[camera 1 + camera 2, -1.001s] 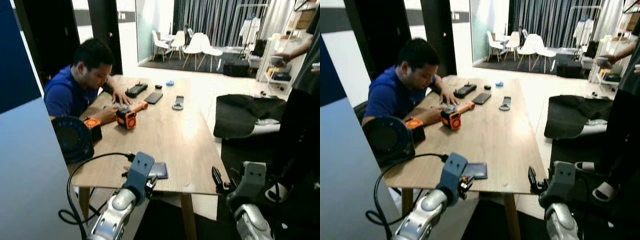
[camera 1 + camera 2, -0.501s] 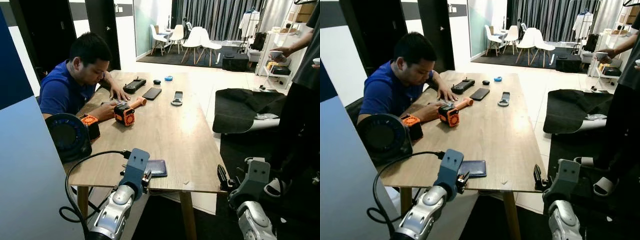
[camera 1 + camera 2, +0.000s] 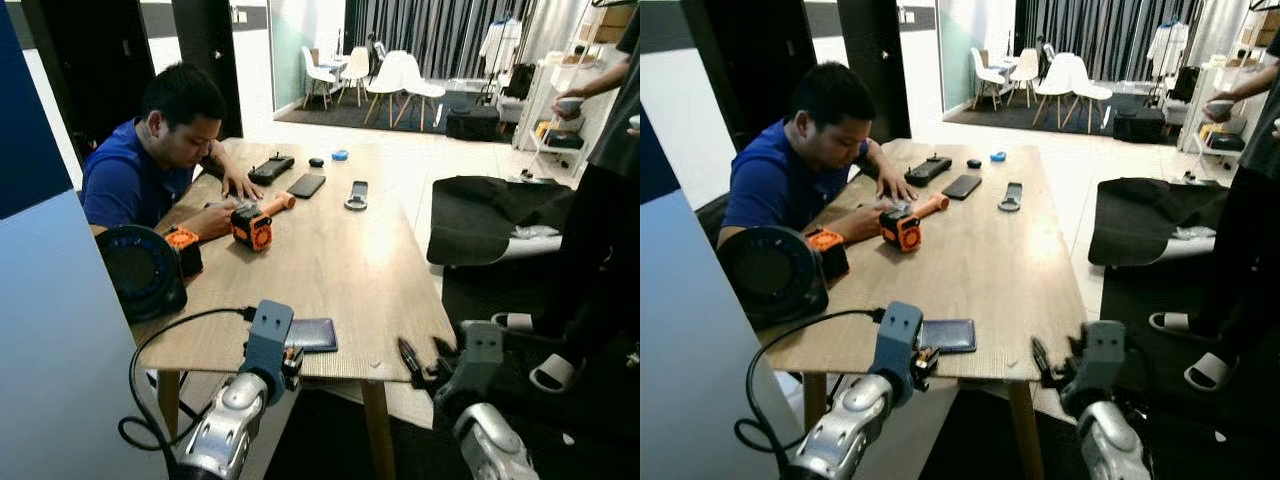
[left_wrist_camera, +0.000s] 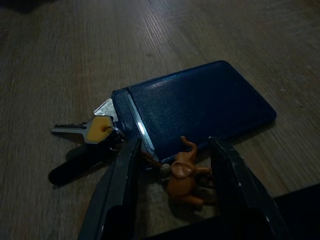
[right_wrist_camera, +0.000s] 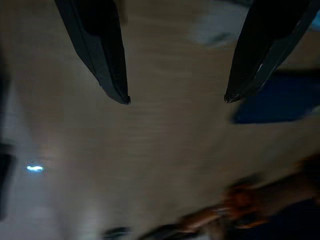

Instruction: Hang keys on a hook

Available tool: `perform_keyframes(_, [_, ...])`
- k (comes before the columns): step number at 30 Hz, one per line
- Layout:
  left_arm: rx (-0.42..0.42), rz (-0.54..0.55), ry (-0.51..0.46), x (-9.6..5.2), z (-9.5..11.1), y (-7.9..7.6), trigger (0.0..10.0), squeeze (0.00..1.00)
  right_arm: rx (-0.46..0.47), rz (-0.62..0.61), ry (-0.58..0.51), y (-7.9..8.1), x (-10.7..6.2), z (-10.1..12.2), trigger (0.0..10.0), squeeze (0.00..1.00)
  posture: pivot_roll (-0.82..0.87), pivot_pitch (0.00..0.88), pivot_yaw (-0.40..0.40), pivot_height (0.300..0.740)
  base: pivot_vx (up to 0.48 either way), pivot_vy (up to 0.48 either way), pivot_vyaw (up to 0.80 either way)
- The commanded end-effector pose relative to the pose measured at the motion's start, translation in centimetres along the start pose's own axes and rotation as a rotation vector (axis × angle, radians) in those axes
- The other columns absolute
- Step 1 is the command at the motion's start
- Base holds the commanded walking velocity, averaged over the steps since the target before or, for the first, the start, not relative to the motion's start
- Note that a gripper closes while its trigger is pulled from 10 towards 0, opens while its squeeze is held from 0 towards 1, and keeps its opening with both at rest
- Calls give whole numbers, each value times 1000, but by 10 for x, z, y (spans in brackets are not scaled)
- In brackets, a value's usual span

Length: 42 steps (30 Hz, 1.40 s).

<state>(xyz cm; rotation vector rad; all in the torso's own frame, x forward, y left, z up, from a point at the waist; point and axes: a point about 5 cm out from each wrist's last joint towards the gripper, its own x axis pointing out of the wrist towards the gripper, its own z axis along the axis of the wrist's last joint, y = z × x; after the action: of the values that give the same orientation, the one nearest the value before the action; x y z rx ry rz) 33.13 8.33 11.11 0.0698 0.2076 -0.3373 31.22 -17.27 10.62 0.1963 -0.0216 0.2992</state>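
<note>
Left tool (image 4: 172, 165) sits wide open at the surface's (image 3: 330, 270) near edge, straddling the keys' (image 4: 97, 132) orange elephant charm (image 4: 184, 175), gripping nothing. Closing here could pinch the navy wallet (image 4: 195, 107) (it overlaps the ring) or nudge everything off. Right tool (image 5: 175, 97), open and empty, hovers by the corner.

place: we see a home living space | cues: wooden table (image 3: 330, 270); white dining chairs (image 3: 395, 85); dark curtains (image 3: 440, 35); clothes rack (image 3: 505, 40)

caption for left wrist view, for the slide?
Left end effector, fingers open, straddles the orange elephant charm of the keys beside a dark blue wallet on the wooden table.
</note>
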Motion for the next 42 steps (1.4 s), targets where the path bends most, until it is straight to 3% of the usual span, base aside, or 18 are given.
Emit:
perform_keyframes(1, [-2,-13,26,0,-5,-2,10000,0,8,76,37,8,-4,-4,10000,0,34,80,30,740,0,0,0])
perform_keyframes(5, [-10,-40,39,1,-5,-6,10000,0,13,139,65,13,-8,-7,10000,0,30,82,32,740,0,0,0])
perform_keyframes(13, [-34,-147,103,-2,-12,-16,10000,0,39,160,95,14,-14,-13,10000,0,30,75,32,740,0,0,0])
perform_keyframes(20, [-35,-169,117,-4,-15,-19,10000,0,45,172,109,16,-16,-13,10000,0,30,71,33,740,0,0,0])
perform_keyframes(21, [-36,-172,116,-4,-14,-19,7176,0,45,173,111,16,-16,-13,10000,0,30,69,34,740,0,0,0])
perform_keyframes(24, [-36,-174,116,-3,-14,-20,7176,0,44,173,112,16,-16,-13,10000,0,30,69,34,740,0,0,0])
perform_keyframes(25, [-35,-178,114,-3,-13,-20,235,0,42,173,113,16,-16,-13,10000,0,30,70,34,740,0,0,0])
perform_keyframes(27, [-32,-185,111,-3,-13,-20,0,0,39,172,115,16,-15,-13,10000,0,31,72,33,740,0,0,0])
perform_keyframes(36, [-13,-193,109,-4,-12,-19,0,0,37,169,117,16,-16,-13,10000,0,33,71,33,740,0,0,0])
perform_keyframes(37, [-9,-193,108,-4,-12,-19,1882,0,37,169,117,16,-16,-13,10000,0,33,71,33,740,0,0,0])
perform_keyframes(38, [-9,-199,100,-4,-11,-19,4941,0,37,168,117,16,-15,-13,10000,0,35,72,33,740,0,0,0])
perform_keyframes(39, [-9,-199,100,-4,-11,-19,4941,0,37,168,117,16,-15,-13,10000,0,35,72,33,740,0,0,0])
perform_keyframes(40, [-4,-203,90,-4,-9,-20,9373,0,37,167,116,16,-15,-13,10000,0,35,72,33,740,0,0,0])
perform_keyframes(41, [-4,-203,90,-4,-9,-20,9373,0,37,167,116,16,-15,-13,10000,0,35,72,33,740,0,0,0])
perform_keyframes(42, [-7,-225,58,-5,-5,-21,10000,0,40,164,112,15,-15,-12,10000,0,36,72,33,740,0,0,0])
